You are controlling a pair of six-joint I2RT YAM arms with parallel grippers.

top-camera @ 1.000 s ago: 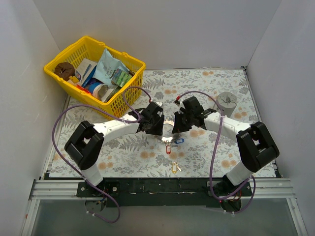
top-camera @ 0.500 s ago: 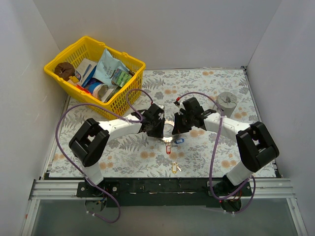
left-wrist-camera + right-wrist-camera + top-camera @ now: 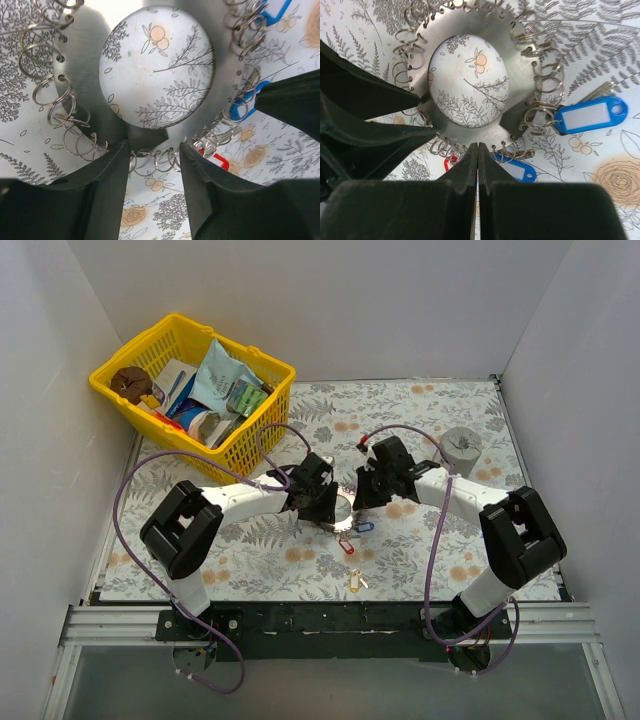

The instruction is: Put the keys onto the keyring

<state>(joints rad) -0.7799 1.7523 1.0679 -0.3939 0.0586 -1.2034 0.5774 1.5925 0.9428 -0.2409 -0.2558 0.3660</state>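
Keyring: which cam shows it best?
Right wrist. Nearly the whole toothed keyring is in frame, with its open centre and split rings clear; only the lower left rim hides behind the left gripper. Left wrist crops it at the top. Top external shows it as a small glint, with no detail.

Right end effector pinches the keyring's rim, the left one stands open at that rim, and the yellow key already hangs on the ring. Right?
Not quite. The yellow key lies loose on the mat, apart from the keyring, as the top external view shows. The right gripper is shut but doesn't pinch the rim; the left one does stand open there.
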